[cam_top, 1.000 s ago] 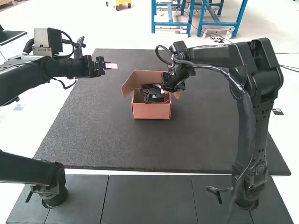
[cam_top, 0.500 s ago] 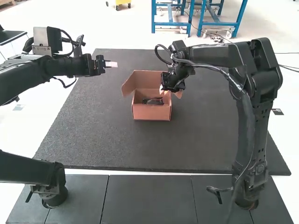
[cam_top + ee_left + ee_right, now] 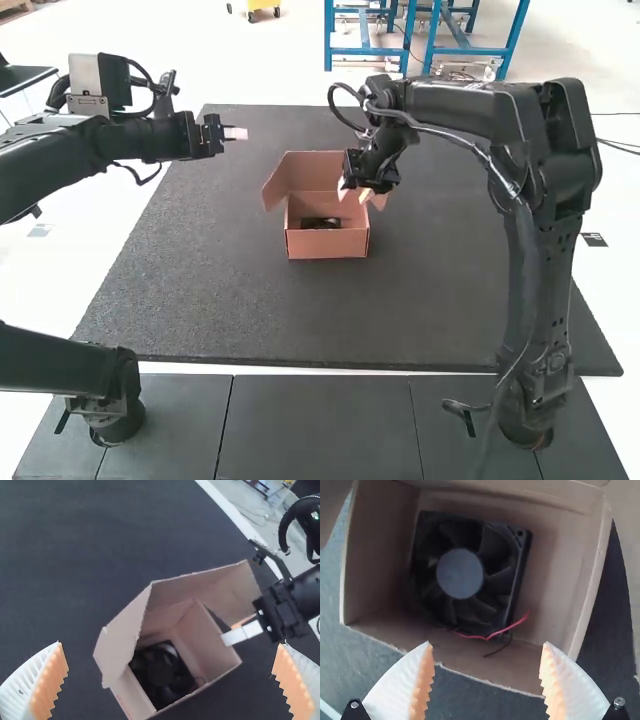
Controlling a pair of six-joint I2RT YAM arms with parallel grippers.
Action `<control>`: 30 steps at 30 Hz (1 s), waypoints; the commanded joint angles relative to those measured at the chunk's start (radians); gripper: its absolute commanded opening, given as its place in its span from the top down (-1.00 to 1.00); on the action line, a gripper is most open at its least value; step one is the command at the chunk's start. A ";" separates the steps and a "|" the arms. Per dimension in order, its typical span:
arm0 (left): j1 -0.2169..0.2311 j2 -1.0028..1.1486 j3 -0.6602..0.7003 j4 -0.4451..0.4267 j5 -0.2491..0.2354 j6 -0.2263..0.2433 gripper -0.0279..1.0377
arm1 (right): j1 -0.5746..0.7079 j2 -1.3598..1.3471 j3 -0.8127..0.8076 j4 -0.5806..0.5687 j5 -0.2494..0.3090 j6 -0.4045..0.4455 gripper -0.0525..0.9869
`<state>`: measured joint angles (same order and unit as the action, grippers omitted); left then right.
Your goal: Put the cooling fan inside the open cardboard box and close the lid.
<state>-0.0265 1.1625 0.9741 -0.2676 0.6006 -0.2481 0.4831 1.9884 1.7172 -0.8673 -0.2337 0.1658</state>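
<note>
Half done: cooling fan [image 3: 465,575] flat on floor of cardboard box [image 3: 327,238], lid flaps [image 3: 277,180] upright, unfolded. Right gripper [image 3: 486,647] above box's rim, jaws released, empty. Left gripper [image 3: 228,133] well apart from box, jaws spread, empty. Left to do: fold lid shut.

Open cardboard box [image 3: 327,232] at frame centre on black mat [image 3: 200,280], dark cooling fan [image 3: 322,221] low inside it, right arm's jaws just above its right rear edge, left arm's jaws upper left, well apart from box
</note>
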 commanded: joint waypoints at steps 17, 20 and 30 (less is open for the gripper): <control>-0.039 0.249 0.133 -0.009 -0.237 0.132 -0.86 | -0.049 -0.238 0.065 -0.154 0.137 -0.152 -0.75; -0.062 0.275 0.146 -0.002 -0.255 0.132 -0.86 | -0.052 -0.257 0.021 -0.150 0.177 -0.207 -0.75; -0.099 0.325 0.187 -0.012 -0.340 0.130 -0.86 | -0.052 -0.281 -0.116 -0.007 0.209 -0.276 -0.74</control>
<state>-0.1265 1.4834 1.1255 -0.2802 0.3046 -0.1276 0.4370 1.7462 1.6108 -0.8963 -0.0452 -0.0750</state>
